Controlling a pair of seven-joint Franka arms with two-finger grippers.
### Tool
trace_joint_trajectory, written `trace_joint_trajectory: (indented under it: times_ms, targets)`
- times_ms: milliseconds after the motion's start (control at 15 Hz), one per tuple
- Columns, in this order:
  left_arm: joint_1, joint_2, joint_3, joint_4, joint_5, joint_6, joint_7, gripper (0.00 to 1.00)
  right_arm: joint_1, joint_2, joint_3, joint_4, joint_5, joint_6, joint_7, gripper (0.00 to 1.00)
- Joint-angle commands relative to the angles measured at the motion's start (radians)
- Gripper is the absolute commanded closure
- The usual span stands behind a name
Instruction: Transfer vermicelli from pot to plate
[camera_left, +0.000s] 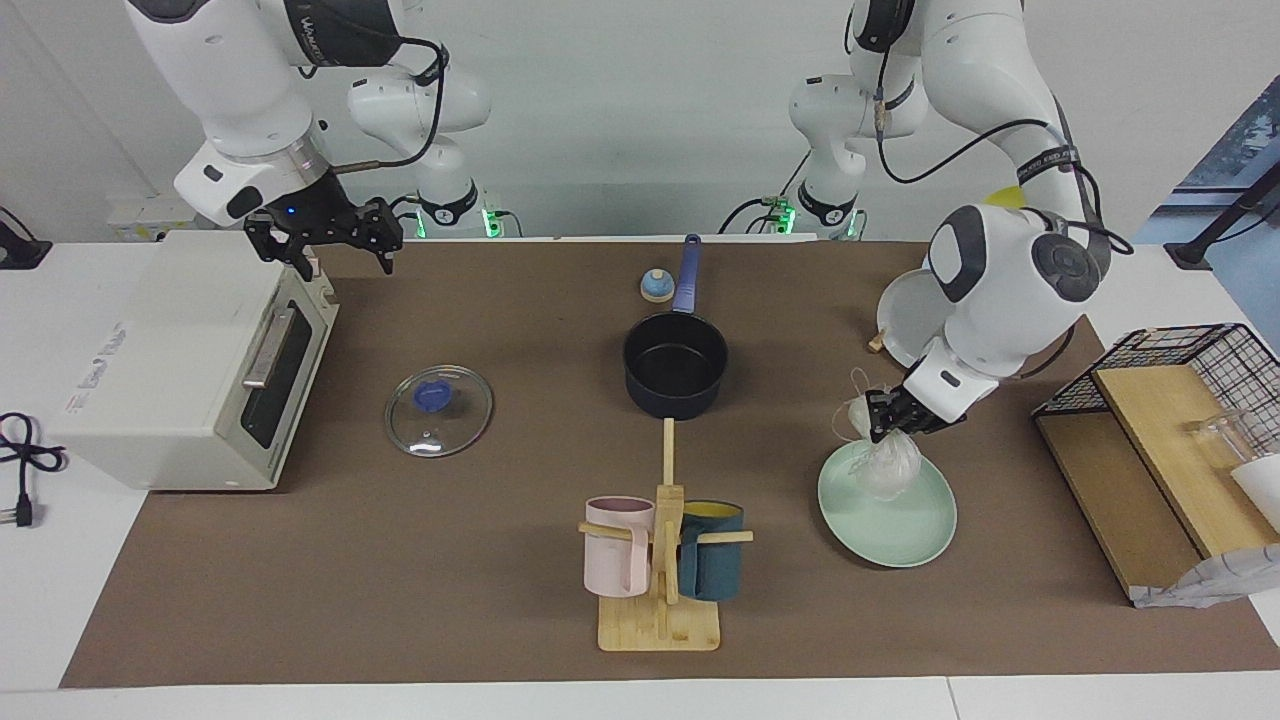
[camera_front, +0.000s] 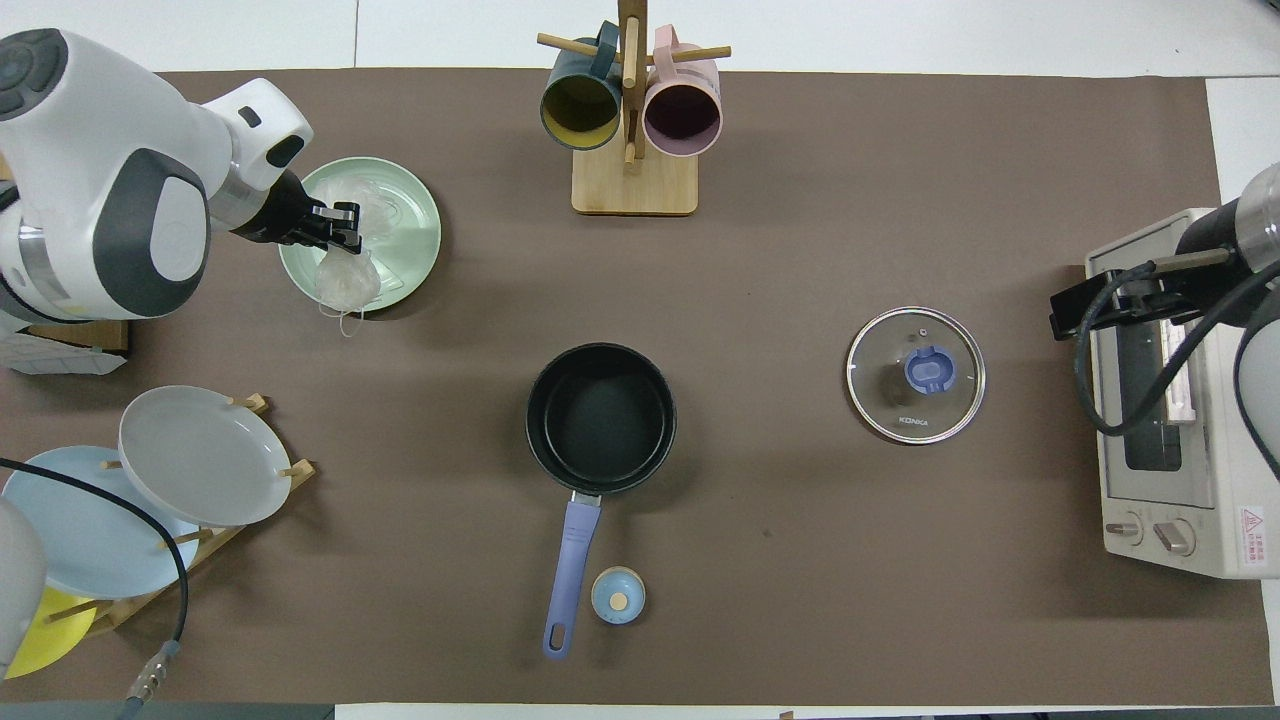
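Note:
My left gripper (camera_left: 886, 418) is shut on the top of the vermicelli (camera_left: 889, 462), a clear-wrapped whitish bundle that hangs from it over the mint-green plate (camera_left: 900, 532). The bundle's lower end reaches the plate's edge nearer the robots; I cannot tell whether it touches. In the overhead view the left gripper (camera_front: 338, 226) and the vermicelli (camera_front: 346, 278) lie over the plate (camera_front: 412, 228). The dark navy pot (camera_left: 675, 365) stands empty mid-table, its blue handle toward the robots; it also shows in the overhead view (camera_front: 600, 418). My right gripper (camera_left: 338, 252) waits open above the toaster oven's corner.
A glass lid (camera_left: 440, 410) lies between the pot and the white toaster oven (camera_left: 190, 360). A mug tree (camera_left: 662, 560) with a pink and a teal mug stands farther out than the pot. A plate rack (camera_front: 190, 455), a small blue knob (camera_left: 656, 286) and a wire-and-wood shelf (camera_left: 1180, 400) are also here.

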Motion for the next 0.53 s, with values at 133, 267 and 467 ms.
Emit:
trace_joint_trajectory:
  times_ms: [133,267,467]
  targets:
    - [0.017,0.018,-0.005,-0.093,0.004,0.169,0.068,1.00,-0.041,0.049,0.006,0.077,0.006,-0.032,0.006,0.00]
    - [0.017,0.021,-0.005,-0.100,0.004,0.198,0.080,1.00,-0.042,0.041,0.006,0.061,0.005,-0.038,0.006,0.00]
    - [0.018,0.030,-0.005,-0.092,0.021,0.198,0.113,0.37,-0.081,0.007,0.005,0.006,0.006,-0.041,-0.003,0.00]
